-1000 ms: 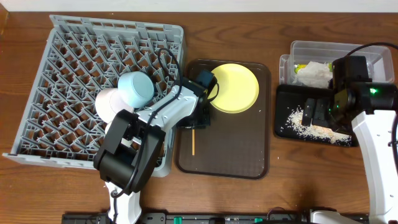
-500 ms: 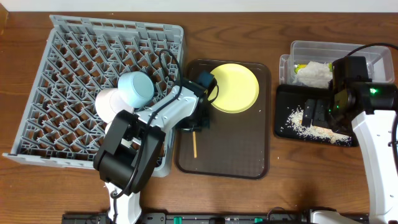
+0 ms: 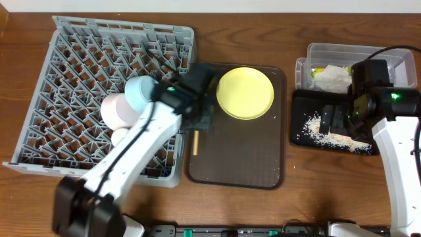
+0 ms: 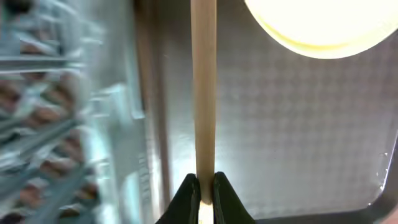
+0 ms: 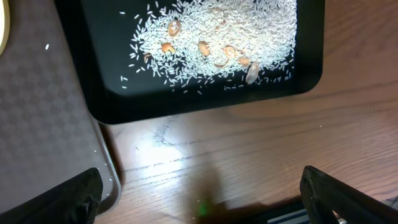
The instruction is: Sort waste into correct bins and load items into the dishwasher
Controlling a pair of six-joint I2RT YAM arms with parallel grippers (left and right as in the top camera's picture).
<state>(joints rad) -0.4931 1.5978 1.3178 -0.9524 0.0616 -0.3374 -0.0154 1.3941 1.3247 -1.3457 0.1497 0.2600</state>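
My left gripper [image 4: 203, 193] is shut on a thin wooden chopstick [image 4: 203, 93] and holds it above the left edge of the brown tray [image 4: 298, 137], beside the grey dish rack [image 3: 79, 85]. In the overhead view the chopstick [image 3: 195, 141] hangs from the left gripper [image 3: 200, 125]. A light-blue bowl [image 3: 141, 92] and a white bowl [image 3: 117, 108] sit in the rack. The pale-yellow plate [image 3: 245, 93] lies on the brown tray. My right gripper [image 5: 199, 199] is open and empty over the black tray [image 5: 205, 102], which holds the rice crumbs [image 5: 211, 31].
The clear tub [image 3: 355, 56] at the back right holds the white napkin [image 3: 332, 79] and the green-yellow wrapper [image 3: 318, 71]. The black tray [image 3: 299, 105] lies just in front of it. Bare wood lies between the brown tray [image 3: 237, 164] and the black tray.
My left arm has lifted, carrying the chopstick up from near the tray's left edge by the rack. The right arm has not moved.
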